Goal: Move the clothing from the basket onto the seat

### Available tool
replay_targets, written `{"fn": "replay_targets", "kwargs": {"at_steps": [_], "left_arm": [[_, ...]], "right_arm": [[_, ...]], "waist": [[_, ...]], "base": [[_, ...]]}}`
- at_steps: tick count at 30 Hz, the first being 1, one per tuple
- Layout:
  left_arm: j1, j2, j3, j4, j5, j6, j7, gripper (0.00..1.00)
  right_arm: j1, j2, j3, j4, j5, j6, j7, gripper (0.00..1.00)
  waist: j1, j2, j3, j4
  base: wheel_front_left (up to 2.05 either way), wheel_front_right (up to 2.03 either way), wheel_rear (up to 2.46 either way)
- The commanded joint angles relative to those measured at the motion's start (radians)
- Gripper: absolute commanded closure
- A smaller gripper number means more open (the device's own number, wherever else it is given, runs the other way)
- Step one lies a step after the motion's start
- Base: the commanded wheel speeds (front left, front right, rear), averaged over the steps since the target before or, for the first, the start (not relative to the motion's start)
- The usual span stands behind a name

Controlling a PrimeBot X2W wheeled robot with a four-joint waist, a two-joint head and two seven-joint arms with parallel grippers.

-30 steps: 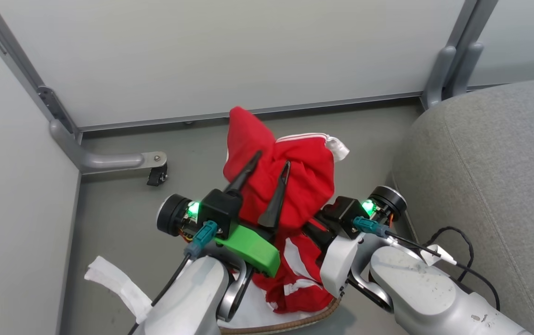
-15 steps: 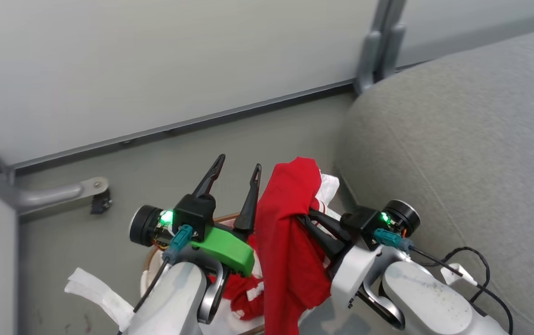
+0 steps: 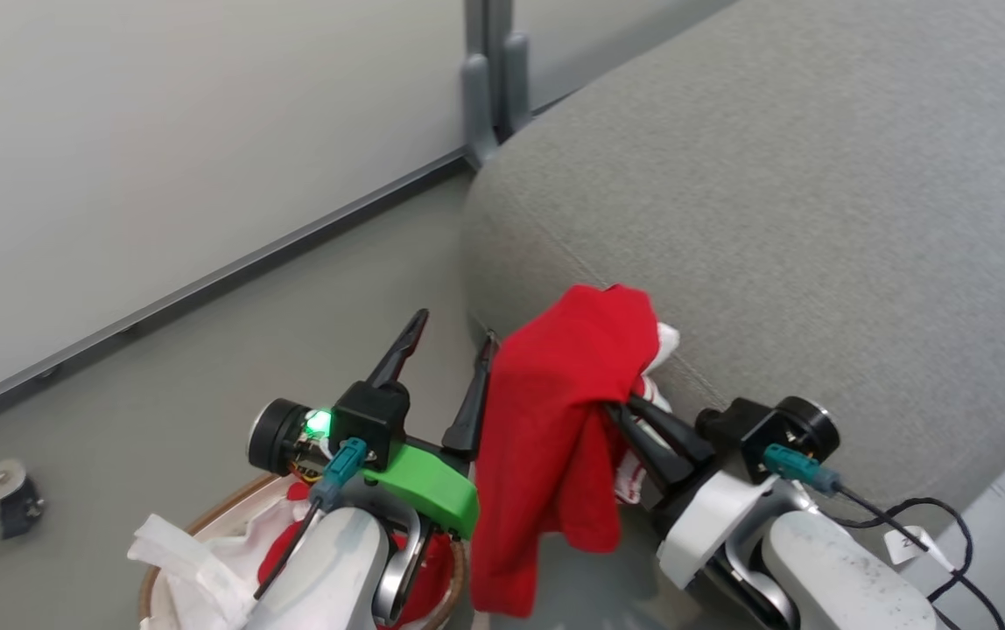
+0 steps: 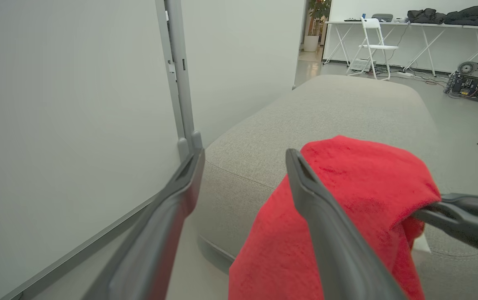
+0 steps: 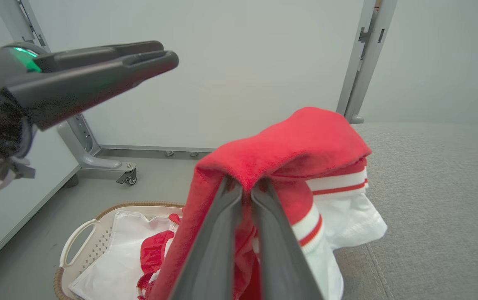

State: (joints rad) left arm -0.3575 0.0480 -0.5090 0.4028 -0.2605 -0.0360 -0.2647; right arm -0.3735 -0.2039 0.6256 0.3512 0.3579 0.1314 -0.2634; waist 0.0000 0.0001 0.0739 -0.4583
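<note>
The red clothing hung just beside the front edge of the seat - the right gripper had its fingers pinched tight on it. A bit further from the seat, the left gripper held nothing, fingers wide apart. More red cloth lay in the basket near the seat.

Bright, even light, soft shadows; wrist views curve at edges.
</note>
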Motion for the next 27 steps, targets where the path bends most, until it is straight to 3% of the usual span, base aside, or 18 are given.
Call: {"fn": "replay_targets", "kwargs": {"at_steps": [1,9,14,27], "left_arm": [[-0.016,0.006,-0.008,0.004,-0.012,-0.008,0.0,0.0],[-0.069,0.005,-0.069,0.034,-0.016,-0.034,0.0,0.0],[-0.098,0.006,-0.093,0.047,0.0,-0.042,0.0,0.0],[-0.15,0.041,-0.063,0.055,0.081,-0.052,0.0,0.0]], "right_arm": [[0.02,0.0,-0.028,-0.018,-0.013,-0.001,-0.002,1.0],[0.052,-0.006,-0.176,-0.095,-0.068,-0.001,-0.002,1.0],[-0.01,-0.045,-0.225,-0.14,-0.116,-0.001,-0.002,1.0],[-0.489,-0.233,-0.277,-0.099,-0.222,-0.001,-0.002,1.0]], "waist": [[0.0,-0.0001,0.02,-0.084],[0.0,-0.0001,0.069,-0.1],[0.0,-0.0001,0.123,-0.104],[0.0,-0.0001,0.321,-0.102]], "base": [[0.0,0.0,0.0],[0.0,0.0,0.0],[0.01,0.01,0.01],[0.0,0.0,0.0]]}}
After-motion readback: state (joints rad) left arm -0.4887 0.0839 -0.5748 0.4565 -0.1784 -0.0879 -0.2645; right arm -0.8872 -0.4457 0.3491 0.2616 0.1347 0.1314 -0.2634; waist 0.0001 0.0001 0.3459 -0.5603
